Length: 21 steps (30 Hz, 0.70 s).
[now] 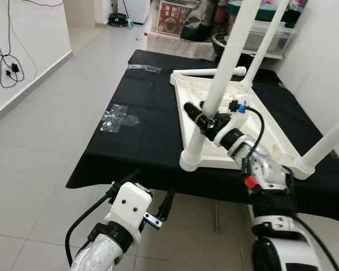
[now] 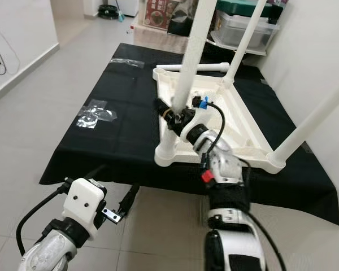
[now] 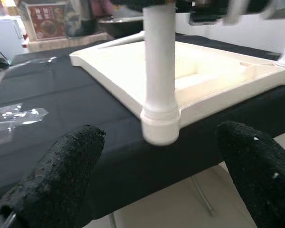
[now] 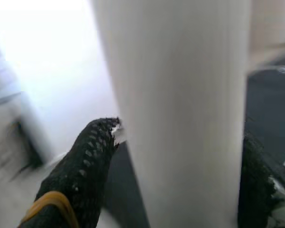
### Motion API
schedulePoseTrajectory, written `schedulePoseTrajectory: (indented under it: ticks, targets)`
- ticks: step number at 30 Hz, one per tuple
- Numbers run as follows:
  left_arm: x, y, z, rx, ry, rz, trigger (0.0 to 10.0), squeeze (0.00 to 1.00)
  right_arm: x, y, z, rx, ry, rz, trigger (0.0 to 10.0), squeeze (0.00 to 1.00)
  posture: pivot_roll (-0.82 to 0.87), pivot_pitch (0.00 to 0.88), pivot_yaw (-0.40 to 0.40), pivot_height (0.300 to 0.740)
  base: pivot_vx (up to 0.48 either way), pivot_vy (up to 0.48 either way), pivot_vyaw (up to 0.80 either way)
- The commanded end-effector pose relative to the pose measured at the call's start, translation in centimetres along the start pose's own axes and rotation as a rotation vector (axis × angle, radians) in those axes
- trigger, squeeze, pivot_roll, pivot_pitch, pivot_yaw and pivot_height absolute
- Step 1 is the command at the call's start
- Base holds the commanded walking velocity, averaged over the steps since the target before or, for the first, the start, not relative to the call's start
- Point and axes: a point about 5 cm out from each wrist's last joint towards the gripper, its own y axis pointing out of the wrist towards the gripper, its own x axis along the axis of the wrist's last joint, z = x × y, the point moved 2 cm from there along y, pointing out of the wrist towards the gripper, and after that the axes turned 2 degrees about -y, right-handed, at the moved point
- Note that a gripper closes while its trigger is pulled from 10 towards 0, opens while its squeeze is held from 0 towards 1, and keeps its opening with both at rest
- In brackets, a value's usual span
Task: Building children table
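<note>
A white children's table (image 1: 179,107) lies upside down on a black-covered table (image 1: 141,147). Its near-left leg (image 1: 226,56) rises from the corner socket (image 1: 192,159), and my right gripper (image 1: 202,116) is shut on that leg low down. In the right wrist view a black finger (image 4: 92,152) presses each side of the white leg (image 4: 180,109). My left gripper (image 3: 161,137) hangs open in front of the black table's front edge, level with the corner socket (image 3: 160,126), touching nothing. Two more legs (image 1: 266,39) (image 1: 327,141) stand up at other corners.
A loose white leg (image 1: 214,72) lies along the far rim of the upturned table. Clear plastic bags (image 1: 118,117) (image 1: 144,68) rest on the black cloth to the left. Storage boxes (image 1: 274,34) crowd the back wall. Tiled floor (image 1: 45,141) opens to the left.
</note>
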Motion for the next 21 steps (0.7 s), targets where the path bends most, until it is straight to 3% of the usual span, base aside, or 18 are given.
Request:
schedulePoseTrajectory:
  ticks: [1, 6, 7, 9, 11, 13, 15, 19, 21]
  targets:
    - [-0.5, 0.0, -0.2, -0.008, -0.006, 0.023, 10.0, 0.0, -1.6, 1.2, 2.9, 0.256, 0.032, 0.068, 10.0, 0.0, 0.13, 0.077, -0.157, 0.74, 0.0, 0.0, 0.0]
    - [-0.6, -0.1, -0.4, -0.013, -0.008, 0.029, 10.0, 0.0, -2.1, 2.5, 2.2, 0.223, -0.018, 0.093, 10.0, 0.0, 0.14, 0.074, -0.164, 0.74, 0.0, 0.0, 0.0]
    - [-0.6, -0.1, -0.4, -0.014, -0.007, 0.03, 10.0, 0.0, -2.1, 3.2, 1.6, 0.159, -0.017, 0.093, 0.0, 0.0, 0.14, 0.074, -0.165, 0.74, 0.0, 0.0, 0.0]
    - [-0.6, -0.1, -0.4, -0.014, -0.007, 0.03, 10.0, 0.0, -2.2, 3.7, 1.2, 0.118, -0.01, 0.093, 0.0, 0.0, 0.14, 0.074, -0.165, 0.74, 0.0, 0.0, 0.0]
    - [-0.7, -0.2, -0.4, -0.013, 0.0, 0.031, 10.0, 0.0, -2.2, 4.3, -0.1, -0.047, -0.068, 0.093, 0.0, 0.0, 0.15, 0.068, -0.167, 0.74, 0.0, 0.0, 0.0]
    - [-0.7, -0.2, -0.4, -0.012, 0.002, 0.031, 10.0, 0.0, -2.1, 4.3, -0.6, -0.096, -0.091, 0.096, 0.0, 0.0, 0.15, 0.068, -0.167, 0.74, 0.0, 0.0, 0.0]
    - [-0.8, -0.3, -0.4, -0.008, 0.005, 0.033, 10.0, 0.0, -1.9, 3.6, -2.5, -0.32, -0.087, 0.079, 0.0, 0.0, 0.15, 0.055, -0.17, 0.74, 0.0, 0.0, 0.0]
    - [-0.8, -0.3, -0.3, -0.006, 0.006, 0.034, 10.0, 0.0, -1.8, 3.2, -3.2, -0.389, -0.079, 0.072, 0.0, 0.0, 0.15, 0.055, -0.17, 0.74, 0.0, 0.0, 0.0]
    - [-0.9, -0.3, -0.4, 0.0, -0.005, 0.036, 10.0, 0.0, -1.8, 0.2, -5.3, -0.866, -0.096, 0.046, 0.0, 0.0, 0.13, 0.047, -0.158, 0.74, 0.0, 0.0, 0.0]
